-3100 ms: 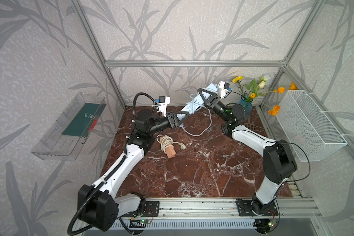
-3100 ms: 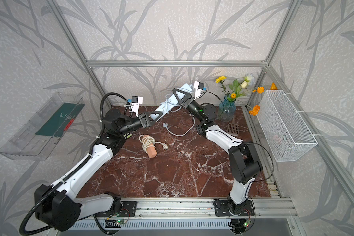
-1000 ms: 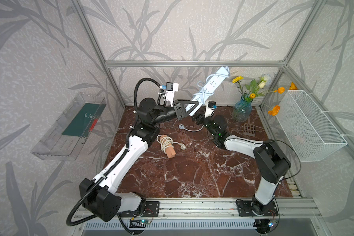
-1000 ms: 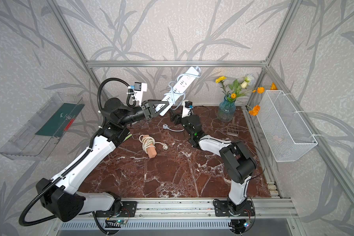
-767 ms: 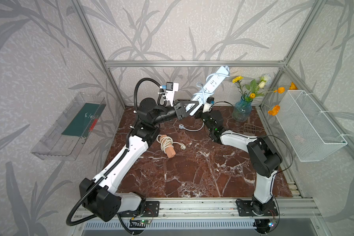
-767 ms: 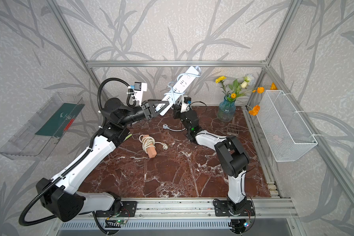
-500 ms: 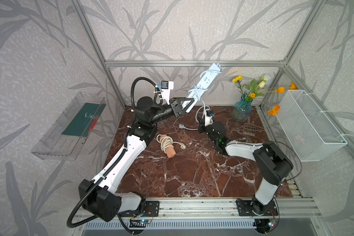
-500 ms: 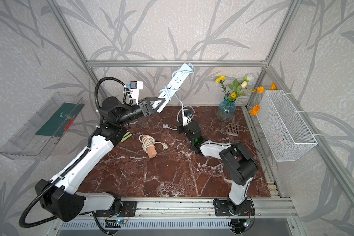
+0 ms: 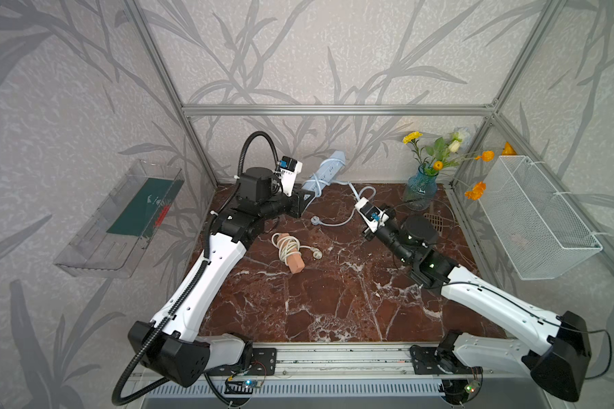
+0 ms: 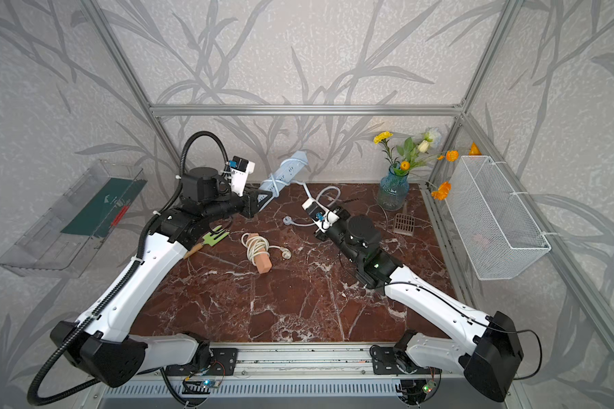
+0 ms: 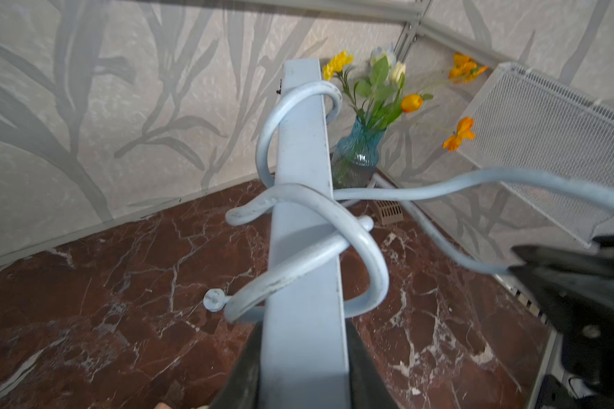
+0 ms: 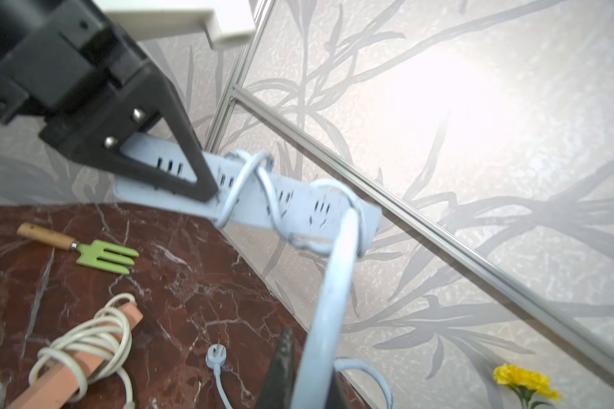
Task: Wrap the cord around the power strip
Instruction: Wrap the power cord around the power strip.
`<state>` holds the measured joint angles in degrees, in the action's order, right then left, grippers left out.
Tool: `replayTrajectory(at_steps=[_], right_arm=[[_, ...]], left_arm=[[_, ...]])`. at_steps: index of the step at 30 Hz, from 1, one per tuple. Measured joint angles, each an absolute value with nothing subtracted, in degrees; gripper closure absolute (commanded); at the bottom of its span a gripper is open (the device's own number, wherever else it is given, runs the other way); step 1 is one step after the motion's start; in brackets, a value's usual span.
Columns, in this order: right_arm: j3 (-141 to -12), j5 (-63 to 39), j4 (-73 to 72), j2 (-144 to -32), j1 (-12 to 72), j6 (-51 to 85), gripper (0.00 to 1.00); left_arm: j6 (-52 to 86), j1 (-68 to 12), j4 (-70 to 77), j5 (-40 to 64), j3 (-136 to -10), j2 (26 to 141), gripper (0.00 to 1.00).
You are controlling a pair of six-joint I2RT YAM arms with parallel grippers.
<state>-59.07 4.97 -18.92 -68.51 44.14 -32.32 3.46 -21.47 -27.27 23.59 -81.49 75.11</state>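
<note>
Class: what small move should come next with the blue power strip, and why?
Probably the right end effector, shut on the cord, should carry another loop round the power strip: the left end effector holds it raised, and the plug lies unwound.

No text can be read. The dark green card (image 9: 146, 205) in the clear plastic wall tray (image 9: 96, 255) bears white and red marks, too small to decipher.
</note>
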Motion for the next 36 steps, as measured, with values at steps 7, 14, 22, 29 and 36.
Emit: replayTrajectory(at_steps=[7, 14, 22, 29, 36], right_arm=[[-85.4, 0.6, 2.7, -82.1, 43.4, -45.4, 1.0], [-100.5, -11.9, 18.8, -93.6, 35.3, -46.2, 0.91], [-106.8, -34.0, 22.6, -100.5, 24.6, -33.3, 0.62], [-99.1, -44.9, 11.6, -99.8, 19.8, -19.7, 0.51], [-84.9, -45.4, -4.8, -99.6, 18.1, -6.9, 0.45]], left_arm=[[0.2, -26.5, -34.7, 31.0, -78.5, 75.0, 1.0], [2.7, -26.1, -33.7, 44.3, -71.7, 72.5, 1.0], [11.7, -26.3, -23.3, 58.7, -66.2, 68.5, 1.0], [16.4, -26.6, -16.9, 62.1, -66.2, 67.9, 1.0], [23.9, -26.5, -11.9, 62.5, -66.2, 68.1, 1.0]])
